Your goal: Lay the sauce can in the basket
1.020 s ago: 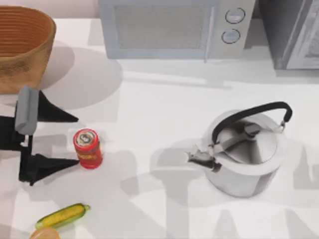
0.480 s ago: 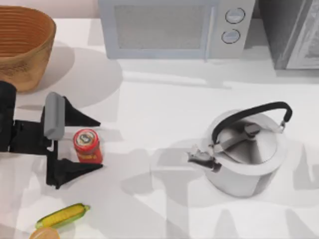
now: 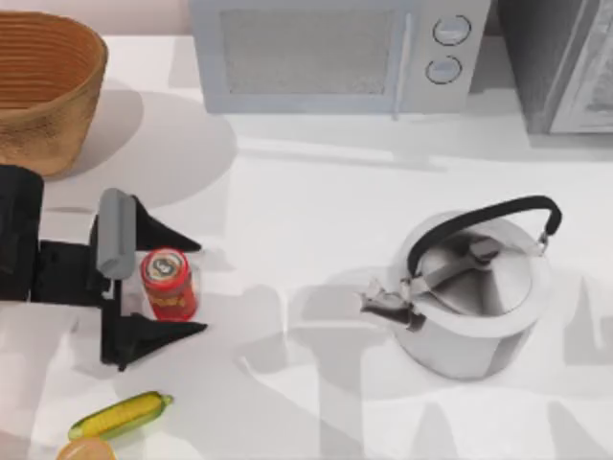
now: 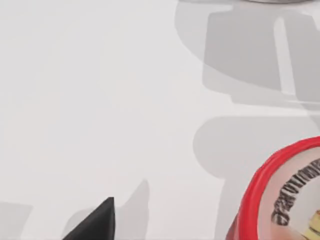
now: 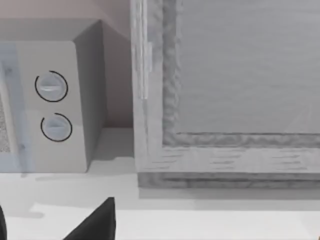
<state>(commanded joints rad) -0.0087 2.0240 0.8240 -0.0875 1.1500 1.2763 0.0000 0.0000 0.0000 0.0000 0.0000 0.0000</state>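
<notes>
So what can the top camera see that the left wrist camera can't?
Top view: the basket at the table's far left, the microwave, the kettle, the corn cob, and the open left gripper straddling the upright sauce can. Left wrist view: a close look at the print on the can's top. Both: the can, the white table.
</notes>
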